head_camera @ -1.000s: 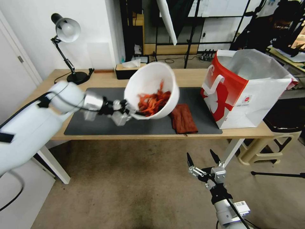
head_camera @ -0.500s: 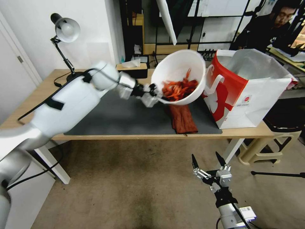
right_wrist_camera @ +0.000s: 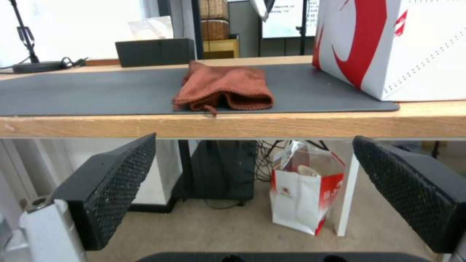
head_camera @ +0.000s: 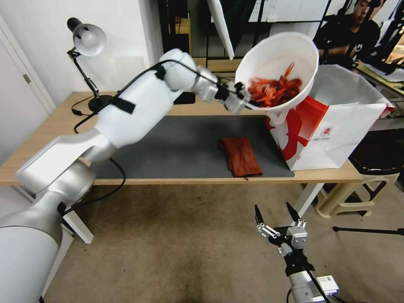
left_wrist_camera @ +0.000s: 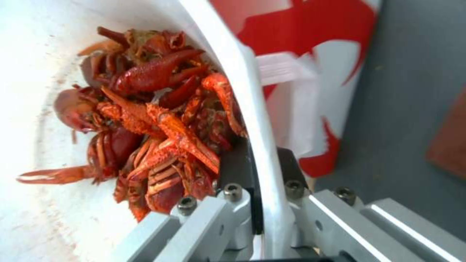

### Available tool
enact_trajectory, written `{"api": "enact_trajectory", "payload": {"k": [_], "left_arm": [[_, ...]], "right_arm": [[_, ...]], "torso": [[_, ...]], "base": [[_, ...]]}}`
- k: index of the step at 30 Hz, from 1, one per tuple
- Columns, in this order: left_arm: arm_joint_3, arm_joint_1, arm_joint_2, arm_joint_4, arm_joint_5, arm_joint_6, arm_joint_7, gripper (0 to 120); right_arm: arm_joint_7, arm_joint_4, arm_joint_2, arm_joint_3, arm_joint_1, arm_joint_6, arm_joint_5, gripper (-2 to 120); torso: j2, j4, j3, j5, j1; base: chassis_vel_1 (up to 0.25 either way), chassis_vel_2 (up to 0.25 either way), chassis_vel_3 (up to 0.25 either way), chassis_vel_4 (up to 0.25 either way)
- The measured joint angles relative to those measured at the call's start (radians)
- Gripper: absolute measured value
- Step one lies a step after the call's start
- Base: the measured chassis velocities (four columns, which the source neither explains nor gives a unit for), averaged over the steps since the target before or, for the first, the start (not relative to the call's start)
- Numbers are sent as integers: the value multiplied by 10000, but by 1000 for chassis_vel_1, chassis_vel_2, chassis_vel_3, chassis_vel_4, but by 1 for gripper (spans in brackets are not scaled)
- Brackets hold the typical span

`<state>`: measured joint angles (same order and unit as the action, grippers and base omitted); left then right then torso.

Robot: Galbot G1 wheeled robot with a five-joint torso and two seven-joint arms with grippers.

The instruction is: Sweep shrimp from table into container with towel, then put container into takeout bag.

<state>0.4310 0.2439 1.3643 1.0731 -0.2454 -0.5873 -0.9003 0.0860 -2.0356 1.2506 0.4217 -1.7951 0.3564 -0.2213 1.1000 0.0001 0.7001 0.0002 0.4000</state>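
Upper centre, the left gripper (head_camera: 246, 97) clamps the white container's (head_camera: 269, 54) rim, crayfish-like shrimp (head_camera: 273, 89) inside, above the takeout bag (head_camera: 336, 126). Lower right, the right gripper (head_camera: 275, 219) gapes empty.

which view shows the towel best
The right wrist view: the towel lies close and unblocked on the mat, near the table's front edge. The head view shows it smaller, from above. The left wrist view catches just a blurred rust-brown corner.
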Motion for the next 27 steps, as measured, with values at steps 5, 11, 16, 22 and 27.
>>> {"api": "enact_trajectory", "payload": {"k": [5, 11, 16, 22, 27], "left_arm": [[-109, 243, 585, -633, -225, -85, 276, 0], [-129, 456, 1437, -1247, -442, -77, 696, 0], [-6, 553, 1745, -1452, -501, -24, 960, 0], [53, 638, 1862, -1560, -583, 67, 1195, 0], [70, 683, 2036, -1627, -654, 131, 1294, 0]], "right_arm": [[-6, 14, 1, -13, 36, 7, -3, 100], [-12, 82, -5, 40, 65, 15, -42, 100], [-25, 123, 27, 34, 87, 21, -43, 100], [-58, 149, 56, 35, 84, 47, -43, 100], [-81, 174, 87, 36, 44, 89, -40, 100]], "torso": [[0, 2, 0, -1, 0], [0, -3, 0, 1, 0], [0, -2, -1, 0, 0], [0, 0, -2, -1, 0], [0, 1, -1, -1, 0]], "base": [[0, 0, 0, 0], [0, 0, 0, 0], [0, 0, 0, 0], [0, 0, 0, 0], [0, 0, 0, 0]]}}
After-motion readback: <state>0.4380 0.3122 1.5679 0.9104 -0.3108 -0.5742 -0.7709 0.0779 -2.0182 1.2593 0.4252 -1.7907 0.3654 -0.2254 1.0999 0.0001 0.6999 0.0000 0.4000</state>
